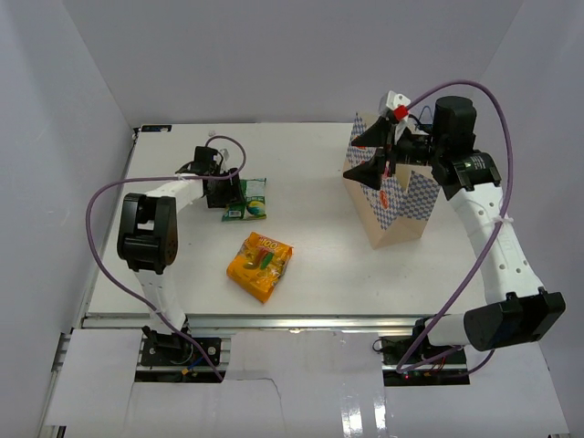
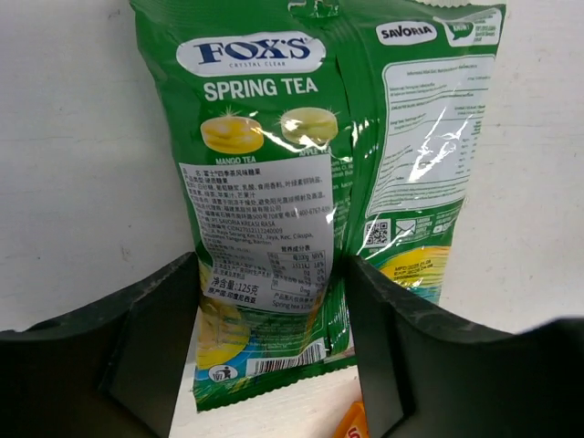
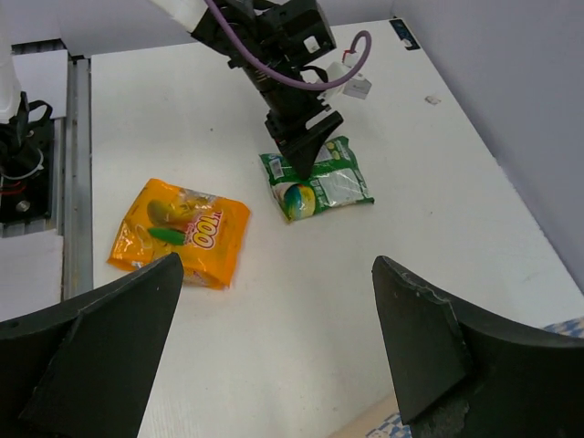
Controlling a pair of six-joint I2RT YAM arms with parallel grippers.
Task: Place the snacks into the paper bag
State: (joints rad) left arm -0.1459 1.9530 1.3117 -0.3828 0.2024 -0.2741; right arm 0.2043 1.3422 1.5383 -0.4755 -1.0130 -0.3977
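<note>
Jaws of the left end effector stand apart over the green-white pouch, one dark finger at one long edge, the other over the middle, right against the wrapper. Whether they pinch it yet, I cannot tell. The pouch lies flat on the white bench, print side up, in the left half toward the far side. Just nearer and apart from it, the orange-yellow pouch lies tilted, a little in from the bench's front edge. Off to the right, well apart from both pouches, the paper bag stands upright with its mouth up, and white bench top shows all the way between. Over that mouth hangs the right end effector, released, with its fingers spread wide and nothing between them. White walls close in the bench on the left, the right and behind.
</note>
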